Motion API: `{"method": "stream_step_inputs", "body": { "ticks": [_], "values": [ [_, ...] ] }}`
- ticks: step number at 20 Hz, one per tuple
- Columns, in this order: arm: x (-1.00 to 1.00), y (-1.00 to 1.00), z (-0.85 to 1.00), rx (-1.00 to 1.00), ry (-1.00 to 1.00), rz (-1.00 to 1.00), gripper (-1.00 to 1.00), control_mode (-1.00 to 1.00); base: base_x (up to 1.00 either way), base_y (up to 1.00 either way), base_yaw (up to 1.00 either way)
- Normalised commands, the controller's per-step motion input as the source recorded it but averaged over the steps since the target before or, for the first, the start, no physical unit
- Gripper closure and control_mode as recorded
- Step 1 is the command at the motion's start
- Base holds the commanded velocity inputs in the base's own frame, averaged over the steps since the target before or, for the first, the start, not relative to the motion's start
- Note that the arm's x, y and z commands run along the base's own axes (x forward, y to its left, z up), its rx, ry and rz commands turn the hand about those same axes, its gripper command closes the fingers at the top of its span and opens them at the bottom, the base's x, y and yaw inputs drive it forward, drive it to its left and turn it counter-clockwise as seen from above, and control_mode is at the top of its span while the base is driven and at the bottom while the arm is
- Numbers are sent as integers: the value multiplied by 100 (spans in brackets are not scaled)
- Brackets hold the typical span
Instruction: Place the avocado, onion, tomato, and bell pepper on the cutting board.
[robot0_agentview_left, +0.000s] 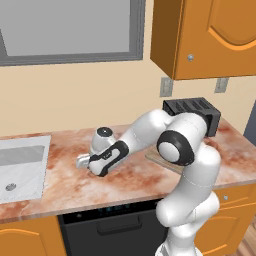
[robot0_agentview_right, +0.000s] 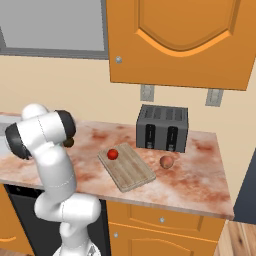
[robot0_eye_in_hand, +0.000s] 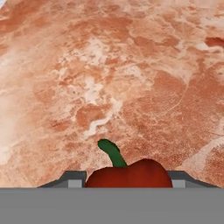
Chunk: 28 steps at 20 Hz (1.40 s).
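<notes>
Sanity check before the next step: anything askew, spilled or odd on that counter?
Nothing stands out. The cutting board lies flat but angled on the counter, tomato on it, onion beside it, toaster upright, avocado behind the arm. The tool is closed on the bell pepper. No spills or damage.

I see the mottled reddish bench carrying a cutting board, toaster, onion and avocado.
</notes>
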Motion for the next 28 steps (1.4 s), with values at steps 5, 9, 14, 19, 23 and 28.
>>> {"method": "stream_step_inputs", "body": {
  "ticks": [5,9,14,19,23,28],
  "values": [
    [-22,-2,30,0,-1,-1,100,-100,0,0,0],
    [-40,-14,45,0,-1,-3,100,-100,0,0,0],
    [-52,-24,61,0,0,-9,100,-100,0,0,0],
    [-58,-38,61,0,0,-15,100,-100,0,0,0],
    [-58,-53,58,0,0,-16,100,-100,0,0,0],
    [-45,-44,53,0,-4,-12,100,-100,0,0,0]
  ]
}}
